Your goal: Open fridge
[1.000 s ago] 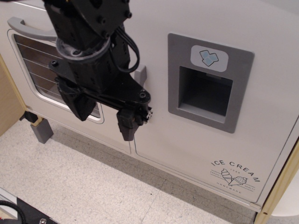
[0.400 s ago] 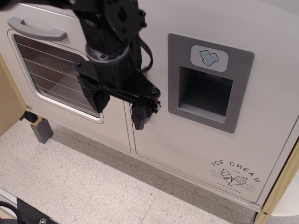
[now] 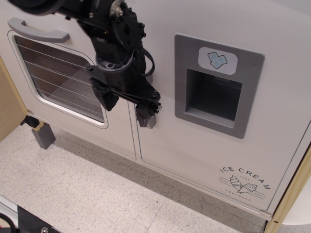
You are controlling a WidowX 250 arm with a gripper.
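The black end effector (image 3: 127, 99) sits left of centre in the frame, hanging down from the black jointed arm (image 3: 104, 29) that enters from the upper left corner. Two dark fingers are visible: one (image 3: 108, 98) lies over the lower right corner of the oven window, the other (image 3: 144, 115) lies over the seam between the two white doors. The fingers stand spread apart. The right-hand finger overlaps the lower end of the grey vertical bar handle (image 3: 151, 120), of which only a small grey portion shows below and beside the fingertip. The end effector has no grip on that handle, and the arm body covers most of the bar. A black cable (image 3: 147, 57) loops along the right side of the wrist.

The white toy fridge door (image 3: 209, 145) fills the centre and right of the frame and appears flush with the cabinet front, closed. A grey recessed dispenser panel (image 3: 194, 77) sits right of centre, with a blue ice-cube badge (image 3: 217, 60) at its top. The "ICE CREAM" logo (image 3: 244, 182) is printed at the lower right of the door.

The white oven door (image 3: 119, 133) occupies the left of the frame, with a rounded window (image 3: 53, 82) and a horizontal grey handle (image 3: 36, 30) at the upper left. A grey block foot (image 3: 43, 136) stands at the lower left on the pale speckled floor (image 3: 97, 194).
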